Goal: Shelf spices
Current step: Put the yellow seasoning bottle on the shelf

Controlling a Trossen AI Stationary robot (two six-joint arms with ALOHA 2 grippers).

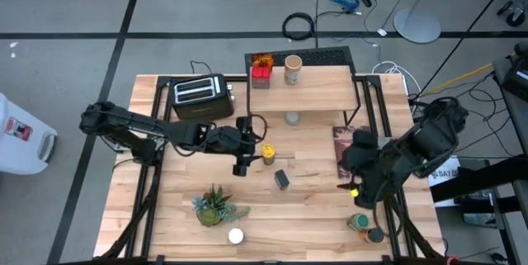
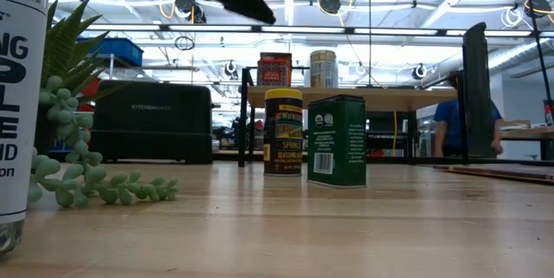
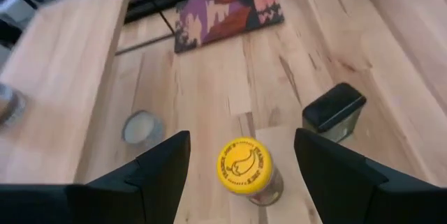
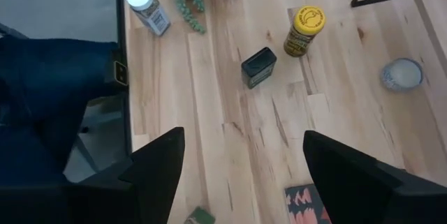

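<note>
Black toaster [image 1: 198,93], green potted plant [image 1: 216,205], patterned mat [image 1: 343,145] on the table

Two dark, jointed arms; the left gripper [image 3: 241,165] and right gripper [image 4: 241,172] have broad black fingers.

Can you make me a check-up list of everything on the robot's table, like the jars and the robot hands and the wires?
Surface: wooden table, a patterned mat by the right arm.
Job's things: red tin and tan-lidded jar stand on the shelf. Still on the table: yellow-lidded jar, dark square tin, white-capped shaker, a small jar under the shelf's front edge, green-capped bottle at the right front.
Clutter: toaster, potted plant.
Grippers: left gripper open, above the yellow-lidded jar, not gripping it; right gripper open, empty, over the table's right side.
Cables: coils on the floor behind the table.
Surroundings: a person in blue far behind.
</note>
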